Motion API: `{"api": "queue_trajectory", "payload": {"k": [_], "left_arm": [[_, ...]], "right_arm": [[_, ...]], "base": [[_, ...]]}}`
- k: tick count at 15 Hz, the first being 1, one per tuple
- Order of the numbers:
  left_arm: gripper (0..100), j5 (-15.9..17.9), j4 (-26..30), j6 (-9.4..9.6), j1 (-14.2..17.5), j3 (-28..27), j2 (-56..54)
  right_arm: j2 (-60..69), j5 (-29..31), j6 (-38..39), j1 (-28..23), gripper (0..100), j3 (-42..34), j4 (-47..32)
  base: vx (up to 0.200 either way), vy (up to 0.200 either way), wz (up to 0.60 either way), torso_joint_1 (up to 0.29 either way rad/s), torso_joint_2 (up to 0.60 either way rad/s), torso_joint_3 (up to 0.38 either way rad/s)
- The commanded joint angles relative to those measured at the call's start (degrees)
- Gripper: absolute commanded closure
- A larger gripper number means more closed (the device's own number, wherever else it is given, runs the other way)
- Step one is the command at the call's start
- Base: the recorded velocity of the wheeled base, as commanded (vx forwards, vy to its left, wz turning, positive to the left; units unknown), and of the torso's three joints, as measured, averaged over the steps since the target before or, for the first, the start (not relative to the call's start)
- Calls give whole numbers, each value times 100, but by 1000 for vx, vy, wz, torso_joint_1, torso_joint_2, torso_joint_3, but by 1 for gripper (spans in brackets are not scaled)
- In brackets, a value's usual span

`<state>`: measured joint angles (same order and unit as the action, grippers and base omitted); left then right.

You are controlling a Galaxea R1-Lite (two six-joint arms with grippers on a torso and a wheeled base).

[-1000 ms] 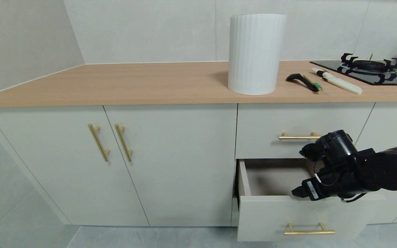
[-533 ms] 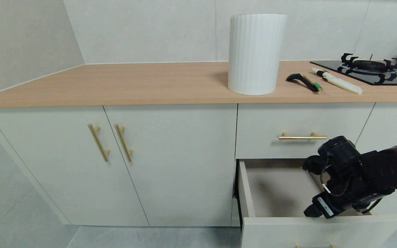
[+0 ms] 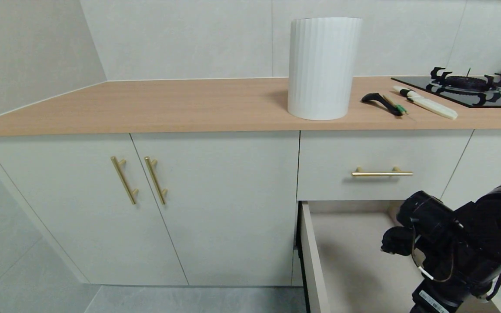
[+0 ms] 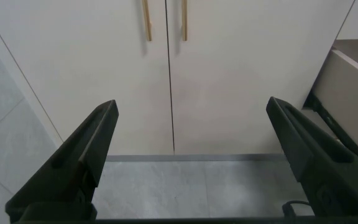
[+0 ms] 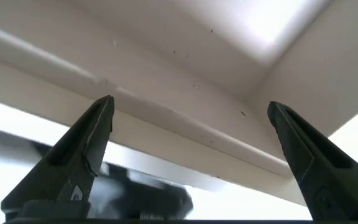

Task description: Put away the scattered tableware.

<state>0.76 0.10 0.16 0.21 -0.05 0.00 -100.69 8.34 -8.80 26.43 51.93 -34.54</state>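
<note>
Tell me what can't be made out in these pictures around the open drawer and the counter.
Head view: front and right side of the drawer, cut off by the bottom edge and covered by the right arm.
Head view: inside of the white container, hidden by its own wall.
Head view: the utensils beside the stove, too small to identify.

So: ribbed white canister (image 3: 322,67), light wood-grain countertop (image 3: 168,106), pale grey cabinet doors (image 3: 215,208) with brass-gold handles (image 3: 124,179), glossy black hob (image 3: 472,96), cream utensil (image 3: 429,104).
</note>
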Motion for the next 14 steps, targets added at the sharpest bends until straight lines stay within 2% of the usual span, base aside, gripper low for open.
{"api": "queue_trajectory", "payload": {"k": [1,5,9,13,14], "left_arm": [[0,-5,-1,2,-3,-4,9],[0,-5,-1,2,6,-4,9],[0,-5,-1,2,6,-4,9],[0,4,-1,2,-3,-4,9],[0,-5,-1,2,-3,-4,9]], "right_arm": [[76,1,-8,319,0,1,-334],[59,36,45,451,0,89,-352],[401,19,1003,363,0,555,-247],[700,-16,1478,-164,0,581,1133],[691,-8,1504,-200,0,625,1265]], "base": [[0,0,0,0,0,0],[0,0,0,0,0,0],[0,0,0,0,0,0],[0,0,0,0,0,0],[0,0,0,0,0,0]]}}
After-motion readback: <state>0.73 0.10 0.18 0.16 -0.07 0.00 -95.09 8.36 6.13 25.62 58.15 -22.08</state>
